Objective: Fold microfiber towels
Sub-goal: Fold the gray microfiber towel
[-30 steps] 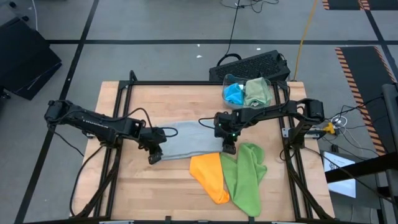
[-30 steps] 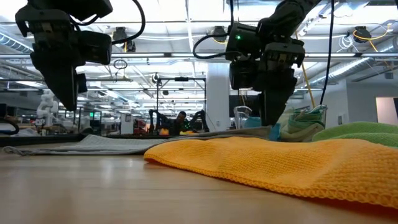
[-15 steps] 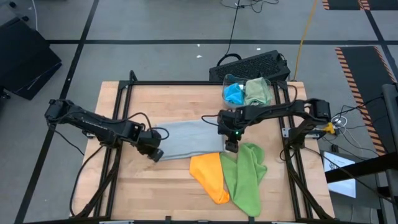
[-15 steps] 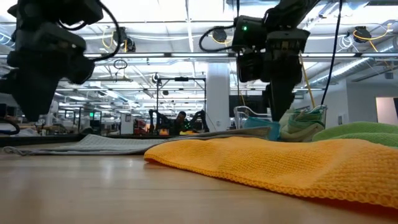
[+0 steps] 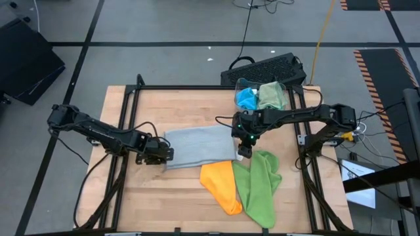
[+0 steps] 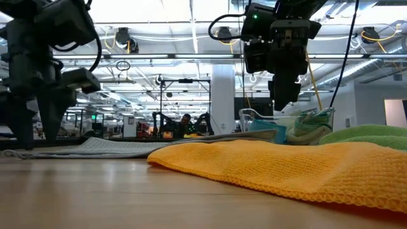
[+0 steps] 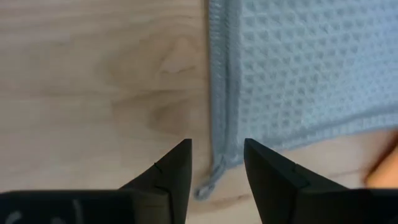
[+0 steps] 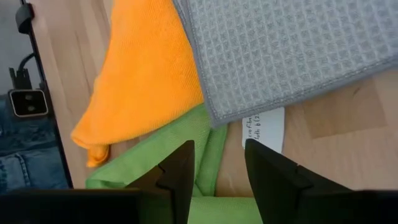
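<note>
A grey towel [image 5: 197,145] lies spread flat on the wooden table. My left gripper [image 7: 216,149] is open and points down at the towel's near left corner [image 7: 217,163]. One finger stands on either side of the towel's left hem. My right gripper [image 8: 219,149] is open and hangs above the towel's near right corner [image 8: 214,117], where a white tag [image 8: 263,128] sticks out. An orange towel [image 5: 222,187] and a lime green towel [image 5: 260,185] lie crumpled at the near right, the orange one partly under the grey one's corner. My left gripper has its open fingers [image 7: 175,167] astride the grey towel's left hem [image 7: 219,134], close to the near corner, coming from above. I cannot tell whether they touch the cloth or the table.
A clear bin [image 5: 260,97] with a blue and a sage green towel stands at the table's far right, with a black case [image 5: 266,67] behind it. A black frame [image 5: 131,92] runs around the table. Bare wood lies at the near left.
My left gripper has rolled about its wrist and sunk toward the table at the grey towel's near left corner. The towel's left end now lies spread out to a straight edge. My right gripper has risen clear of the towel's near right corner.
</note>
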Controlling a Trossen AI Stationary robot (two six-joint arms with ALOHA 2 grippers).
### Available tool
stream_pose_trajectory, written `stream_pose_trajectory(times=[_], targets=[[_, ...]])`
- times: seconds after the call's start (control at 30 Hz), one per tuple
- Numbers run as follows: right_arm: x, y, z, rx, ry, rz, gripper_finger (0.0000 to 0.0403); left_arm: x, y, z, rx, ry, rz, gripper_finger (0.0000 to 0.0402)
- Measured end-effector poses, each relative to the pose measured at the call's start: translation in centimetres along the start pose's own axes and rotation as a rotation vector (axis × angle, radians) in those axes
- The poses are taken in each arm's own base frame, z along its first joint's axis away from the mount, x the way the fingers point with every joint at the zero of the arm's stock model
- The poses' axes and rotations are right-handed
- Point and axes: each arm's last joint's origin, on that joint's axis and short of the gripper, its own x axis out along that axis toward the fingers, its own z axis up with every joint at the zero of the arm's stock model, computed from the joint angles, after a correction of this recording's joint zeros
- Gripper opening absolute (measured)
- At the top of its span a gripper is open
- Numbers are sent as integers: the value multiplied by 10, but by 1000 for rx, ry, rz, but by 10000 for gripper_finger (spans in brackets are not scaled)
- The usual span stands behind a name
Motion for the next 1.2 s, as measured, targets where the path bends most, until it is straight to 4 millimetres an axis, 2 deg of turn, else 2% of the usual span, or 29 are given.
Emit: stream_pose_trajectory(times=[0.13,0.37,0.5,0.77,1.07,1.2], targets=[[-3,-5,2,-55,-10,-1,132,7,3,1,-17,21,-45,157],[-15,-29,8,-77,-55,-23,132,12,5,1,-47,40,-82,209],[-24,-43,11,-62,-81,-15,132,14,7,2,-57,39,-85,213],[-34,-61,13,-50,-117,-33,132,19,12,2,-39,33,-114,139],[-39,-68,17,-112,-159,-45,132,25,10,-1,13,-25,-126,85],[-40,-70,20,-131,-187,-48,132,29,8,-3,66,-58,-148,36]])
